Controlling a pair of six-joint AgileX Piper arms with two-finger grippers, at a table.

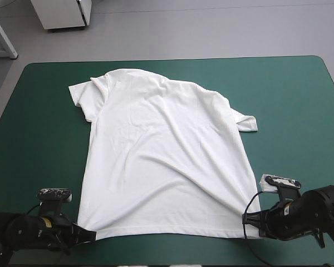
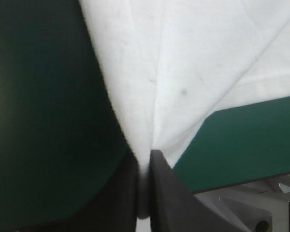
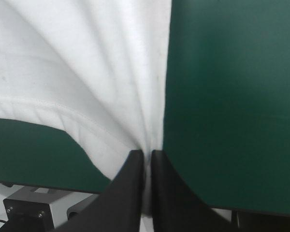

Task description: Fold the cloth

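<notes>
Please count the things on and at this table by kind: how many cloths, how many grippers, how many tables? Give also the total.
T-shirt, white, spread flat: 1
Grippers with black fingers, each shut on a near corner of the hem: 2 (left gripper, right gripper)
Table with teal-green cover: 1
Total: 4

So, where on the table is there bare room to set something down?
Bare teal-green cover lies right of the T-shirt and along the far edge. Crowded: near corners, where left gripper and right gripper hold the T-shirt.
</notes>
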